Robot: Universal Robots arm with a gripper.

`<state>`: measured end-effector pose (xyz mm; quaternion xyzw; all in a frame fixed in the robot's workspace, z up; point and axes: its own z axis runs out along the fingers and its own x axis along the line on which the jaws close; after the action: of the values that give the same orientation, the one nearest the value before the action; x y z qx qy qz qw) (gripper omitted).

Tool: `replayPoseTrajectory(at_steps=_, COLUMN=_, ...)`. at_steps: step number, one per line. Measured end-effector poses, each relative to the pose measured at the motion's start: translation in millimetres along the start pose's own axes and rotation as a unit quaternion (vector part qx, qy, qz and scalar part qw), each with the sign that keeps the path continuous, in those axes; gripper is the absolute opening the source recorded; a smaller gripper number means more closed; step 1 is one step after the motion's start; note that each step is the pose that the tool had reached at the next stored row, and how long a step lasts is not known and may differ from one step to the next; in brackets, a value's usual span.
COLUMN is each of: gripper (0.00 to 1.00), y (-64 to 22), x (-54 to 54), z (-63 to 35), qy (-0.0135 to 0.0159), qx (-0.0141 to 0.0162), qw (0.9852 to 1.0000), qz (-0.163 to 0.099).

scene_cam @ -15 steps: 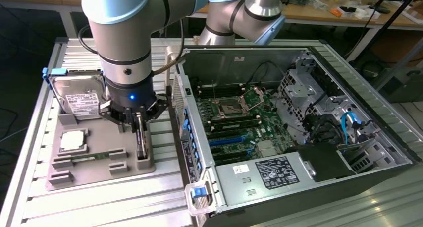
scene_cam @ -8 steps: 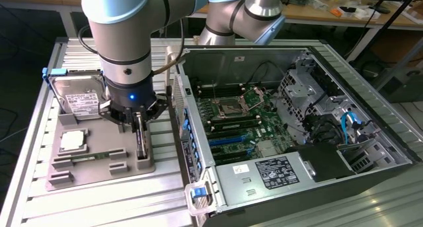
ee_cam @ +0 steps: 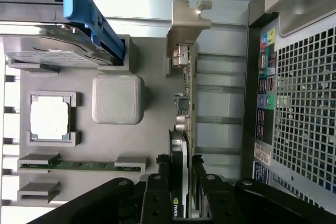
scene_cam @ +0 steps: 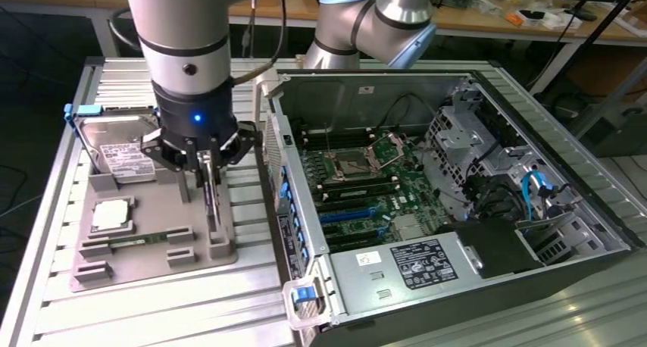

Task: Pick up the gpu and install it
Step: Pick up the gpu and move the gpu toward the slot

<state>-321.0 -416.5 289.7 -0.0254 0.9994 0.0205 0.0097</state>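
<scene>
The gpu is a thin dark card held on edge above the grey holder tray, to the exterior view's left of the open computer case. My gripper is straight above it, a finger against each face of the card's upper part. In the wrist view the gpu appears edge-on, with its silvery bracket at the far end. The black fingertips press on both of its sides, so my gripper is shut on the card. The card's lower edge is lifted out of the tray's slots.
A hard drive with a blue clip, a CPU and a green memory stick share the tray. Inside the case, the motherboard's blue slots lie open to view. The perforated rear panel stands close beside the gpu.
</scene>
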Motion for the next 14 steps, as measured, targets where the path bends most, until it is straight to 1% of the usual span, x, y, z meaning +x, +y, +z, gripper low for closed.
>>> replayPoseTrajectory(at_steps=3, gripper=0.27, y=0.5, x=-0.3, z=-12.8, qy=-0.0001, qx=0.0012, qw=1.0, qz=0.0)
replayPoseTrajectory(at_steps=7, gripper=0.27, y=1.4, x=-0.7, z=-34.0, qy=0.0001, qx=0.0025, qw=1.0, qz=0.0)
replayPoseTrajectory(at_steps=11, gripper=0.27, y=1.8, x=-0.9, z=-44.8, qy=0.0, qx=0.0028, qw=1.0, qz=0.0)
replayPoseTrajectory(at_steps=14, gripper=0.27, y=2.0, x=-1.0, z=-50.2, qy=-0.0001, qx=0.0028, qw=1.0, qz=0.0)
